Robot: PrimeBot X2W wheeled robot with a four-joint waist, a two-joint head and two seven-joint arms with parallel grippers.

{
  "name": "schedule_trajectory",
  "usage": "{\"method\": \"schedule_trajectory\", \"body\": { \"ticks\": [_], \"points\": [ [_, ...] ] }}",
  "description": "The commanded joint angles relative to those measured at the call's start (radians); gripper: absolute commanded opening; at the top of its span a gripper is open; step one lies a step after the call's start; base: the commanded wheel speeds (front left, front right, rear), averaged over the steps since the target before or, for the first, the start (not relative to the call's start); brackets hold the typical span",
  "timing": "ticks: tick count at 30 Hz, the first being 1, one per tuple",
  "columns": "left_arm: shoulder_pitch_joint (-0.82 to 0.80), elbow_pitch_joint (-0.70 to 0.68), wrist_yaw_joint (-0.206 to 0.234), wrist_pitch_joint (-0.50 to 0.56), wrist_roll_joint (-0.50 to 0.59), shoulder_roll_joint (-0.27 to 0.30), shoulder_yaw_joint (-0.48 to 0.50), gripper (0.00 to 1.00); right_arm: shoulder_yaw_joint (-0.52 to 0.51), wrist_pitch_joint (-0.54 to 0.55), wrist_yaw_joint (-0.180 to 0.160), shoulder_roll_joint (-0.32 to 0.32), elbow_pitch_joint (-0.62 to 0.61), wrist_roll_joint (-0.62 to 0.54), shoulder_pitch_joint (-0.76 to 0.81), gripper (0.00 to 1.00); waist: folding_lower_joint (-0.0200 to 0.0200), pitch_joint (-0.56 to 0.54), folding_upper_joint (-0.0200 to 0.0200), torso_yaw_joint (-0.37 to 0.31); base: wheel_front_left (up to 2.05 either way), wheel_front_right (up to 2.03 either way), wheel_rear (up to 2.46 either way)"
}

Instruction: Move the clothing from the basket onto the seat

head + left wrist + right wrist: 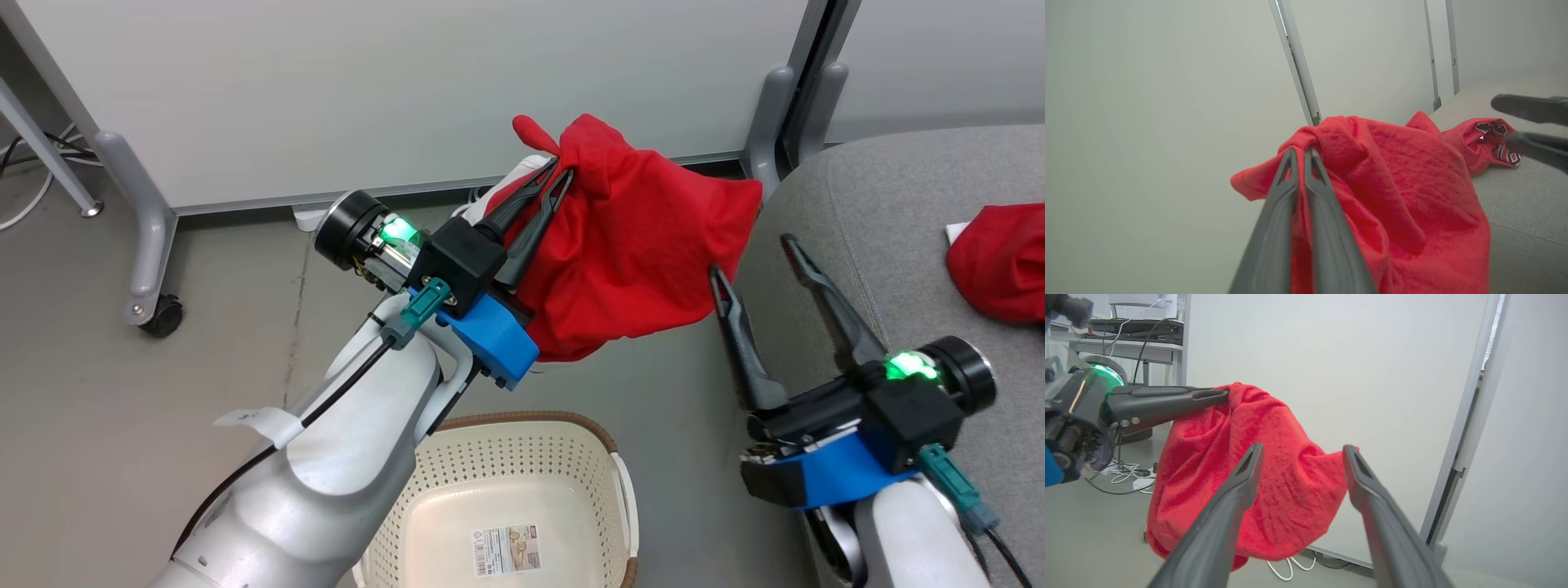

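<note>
The left fingers (pixel 535 229) are clamped on a soft red fabric garment (pixel 637 245), holding it in the air between the cream perforated plastic laundry basket (pixel 506 465) and the large grey woven-fabric seat cushion (pixel 882 204); the right fingers (pixel 829 302) stand open, holding nothing. A second red garment (pixel 1000 261) lies on the seat, and the basket's white paper label (pixel 506 551) is too small to read.

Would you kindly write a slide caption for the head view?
Left claw shut on a red garment near the basket; right claw open by the seat.
</note>
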Motion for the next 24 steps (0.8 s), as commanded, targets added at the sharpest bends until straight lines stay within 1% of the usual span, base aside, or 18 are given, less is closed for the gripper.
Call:
{"method": "schedule_trajectory", "body": {
  "ticks": [1, 7, 13, 19, 24],
  "points": [
    [0.012, -0.006, 0.004, -0.005, 0.004, 0.008, 0.007, 0.0, -0.036, 0.0, 0.0, -0.008, -0.018, 0.007, 0.033, 1.0, -0.0001, -0.005, 0.0, -0.004, 0.0, 0.0, 0.0],
    [0.036, -0.017, 0.004, -0.005, 0.01, 0.016, 0.016, 0.0, -0.142, 0.0, 0.0, -0.007, -0.039, 0.011, 0.104, 1.0, -0.0001, -0.015, 0.0, -0.006, 0.0, 0.0, 0.0],
    [0.049, -0.024, 0.004, -0.005, 0.013, 0.016, 0.019, 0.0, -0.176, 0.0, 0.0, -0.001, -0.039, 0.031, 0.144, 1.0, -0.0001, -0.019, 0.0, -0.003, 0.0, 0.0, 0.0],
    [0.057, -0.037, 0.005, -0.005, 0.021, 0.021, 0.02, 0.0, -0.149, 0.0, 0.0, -0.002, -0.025, 0.076, 0.15, 1.0, -0.0001, -0.019, 0.0, -0.003, 0.0, 0.0, 0.0],
    [0.06, -0.052, 0.004, -0.005, 0.027, 0.018, 0.012, 0.0, -0.095, 0.0, 0.0, -0.041, -0.002, 0.13, 0.116, 1.0, -0.0001, -0.016, 0.0, 0.003, 0.0, 0.0, 0.0]
  ]
}}
